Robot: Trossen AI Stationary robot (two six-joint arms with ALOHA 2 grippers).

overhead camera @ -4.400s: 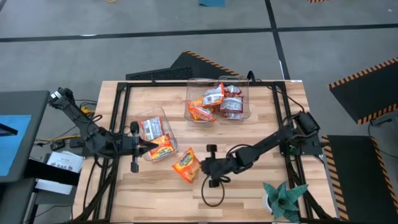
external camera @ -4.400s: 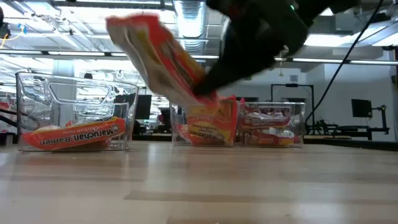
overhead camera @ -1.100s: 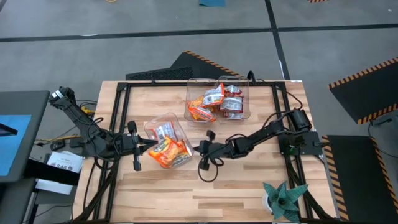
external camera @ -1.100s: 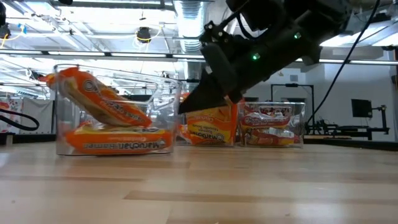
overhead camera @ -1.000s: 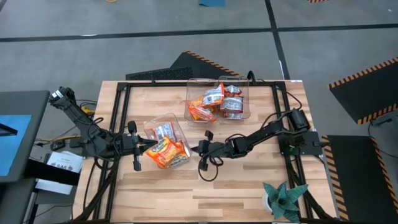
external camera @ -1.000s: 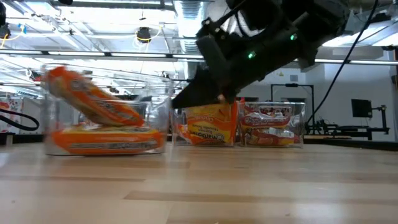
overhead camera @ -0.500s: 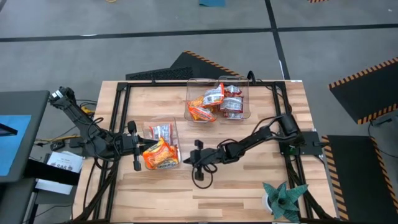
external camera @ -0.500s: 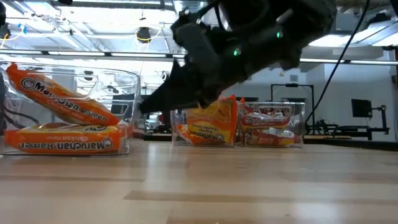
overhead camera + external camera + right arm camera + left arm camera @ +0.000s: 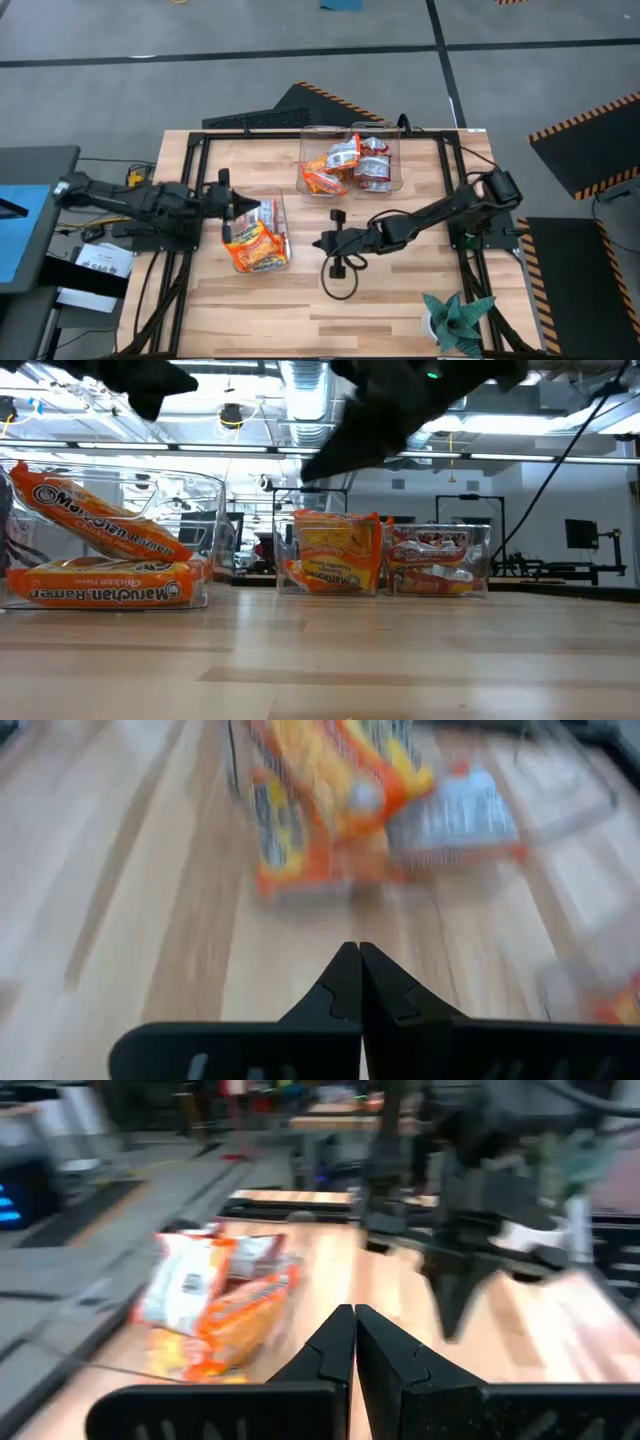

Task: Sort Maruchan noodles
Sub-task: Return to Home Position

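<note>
Nearest, at the front right corner of the bench, stands a teal spiky plant, well apart from everything else.

Farther in, on the left half, sits the near bin, with clear walls. It holds two orange packets. One lies flat on the bin's floor and the other leans tilted on top of it. From above, a white packet with red print shows at the bin's far end, beside the orange ones.

The left gripper is at that bin's far left corner, pointing toward the middle of the bench. It is well above the wall, not touching it. Its fingers are pressed together with nothing between them.

The right gripper hangs over bare wood near the middle of the bench. It is just right of the near bin, apart from it, and points at it. Its fingers are likewise closed on nothing. In the low view both arms show only as dark shapes above the bins.

Farthest, by the back edge, the far bins stand side by side. The left one holds more orange packets with a white one on top. The right one holds white packets with red print.
</note>
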